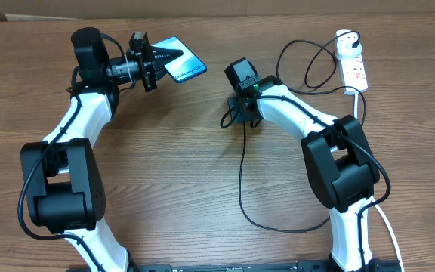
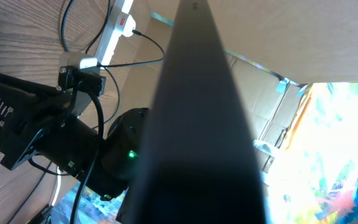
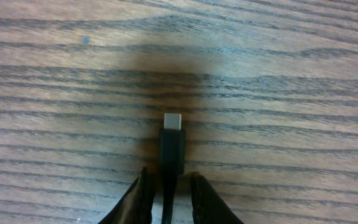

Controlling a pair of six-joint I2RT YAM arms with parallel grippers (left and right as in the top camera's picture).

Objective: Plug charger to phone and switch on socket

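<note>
The left claw [image 1: 163, 57] grips the phone [image 1: 187, 68], the right claw [image 3: 169, 186] is closing around the charger [image 3: 172, 152] behind its tip, and next the tip should go into the phone.

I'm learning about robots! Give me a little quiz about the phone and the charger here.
1. True or false: the charger tip is already in the phone.
2. What does the left gripper hold? A) phone B) charger C) nothing
3. Fill in: the socket lies on the robot's ___ side.
Key: 1 false; 2 A; 3 right.
</note>
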